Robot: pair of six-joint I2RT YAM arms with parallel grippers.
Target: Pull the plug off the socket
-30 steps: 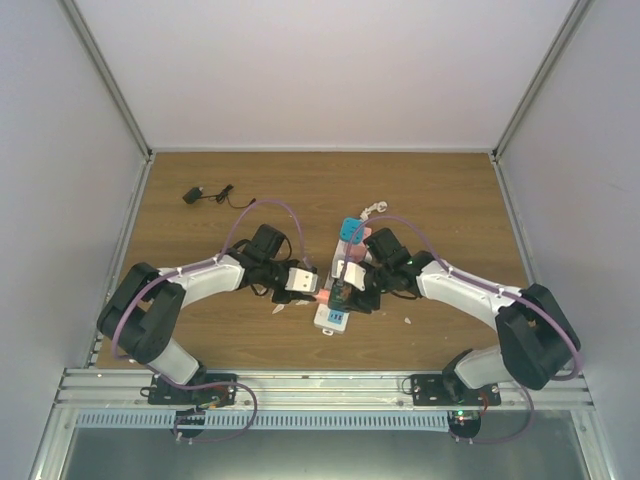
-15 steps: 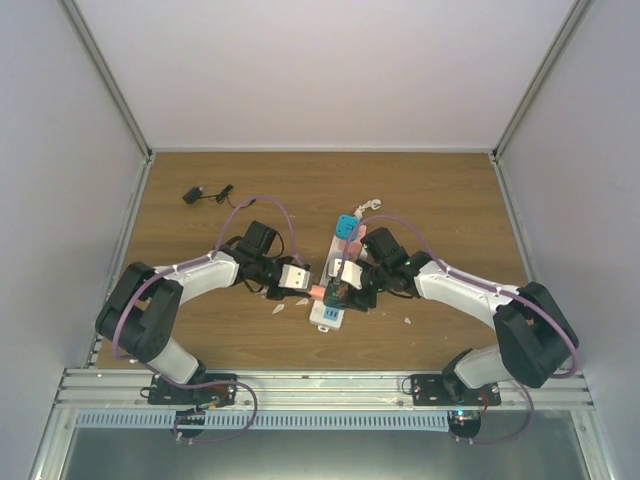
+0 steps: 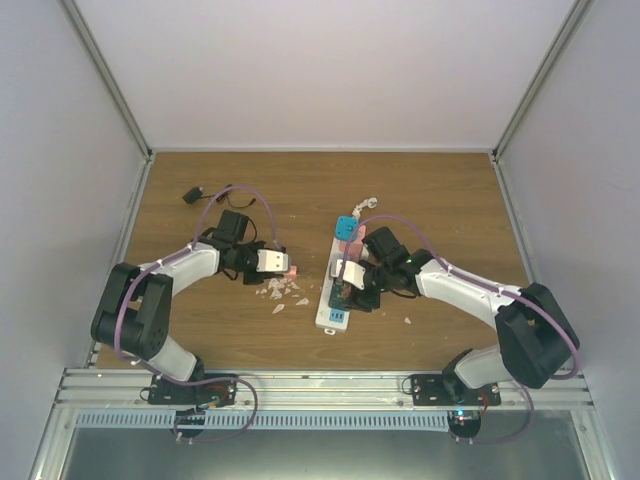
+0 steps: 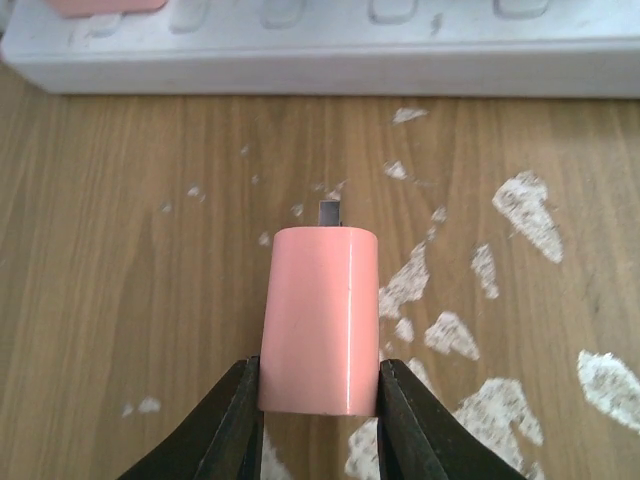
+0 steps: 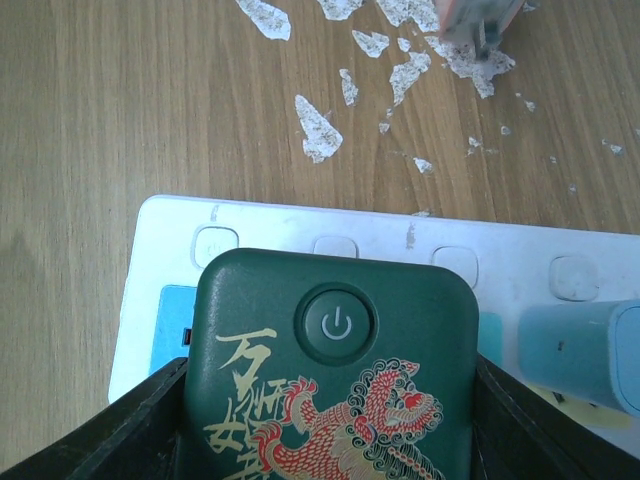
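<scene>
The socket is a long white power strip (image 3: 325, 312) lying mid-table; it also shows in the left wrist view (image 4: 330, 55) and the right wrist view (image 5: 300, 222). My left gripper (image 3: 284, 266) is shut on a pink plug (image 3: 293, 270), held clear of the strip to its left. In the left wrist view the pink plug (image 4: 320, 320) sits between my fingers (image 4: 235, 420), one metal prong showing, above the wood. My right gripper (image 3: 344, 286) is shut on a dark green plug (image 5: 330, 360) with a power button and dragon print, still in the strip. A light-blue plug (image 5: 585, 350) sits beside it.
White flakes (image 3: 283, 290) lie scattered on the wood between the arms. A small black adapter with a cable (image 3: 195, 195) lies at the back left. The strip's coiled white cord (image 3: 372, 206) is at its far end. Walls enclose the table on three sides.
My left gripper has drawn back to the left with the pink plug, which has come out of the side of the green plug. The right gripper stayed on the green plug.
</scene>
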